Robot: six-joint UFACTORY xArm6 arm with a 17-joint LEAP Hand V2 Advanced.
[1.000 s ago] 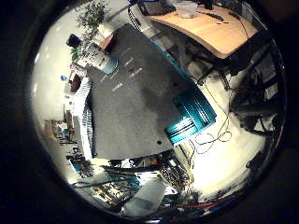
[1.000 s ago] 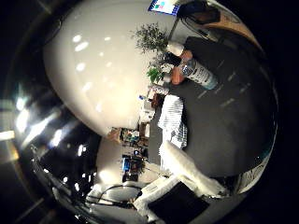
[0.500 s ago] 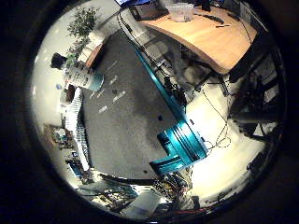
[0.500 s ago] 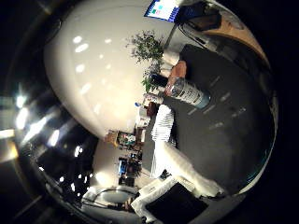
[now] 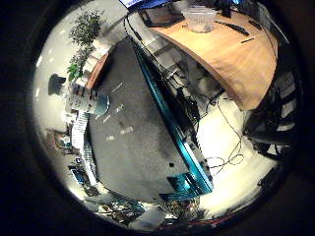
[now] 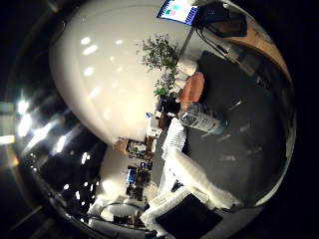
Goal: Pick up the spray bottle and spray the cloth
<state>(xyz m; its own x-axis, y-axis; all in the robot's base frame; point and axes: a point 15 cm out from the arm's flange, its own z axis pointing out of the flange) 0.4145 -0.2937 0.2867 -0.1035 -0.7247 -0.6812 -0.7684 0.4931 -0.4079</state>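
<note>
While hand (image 6: 189,199) shows, thumb view shows part of desk (image 5: 236,54).

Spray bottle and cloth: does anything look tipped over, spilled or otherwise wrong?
Nothing stands out. The spray bottle stands on the dark table, beside the striped cloth. No spill shows on the table. The robot hand is not touching the bottle.
</note>
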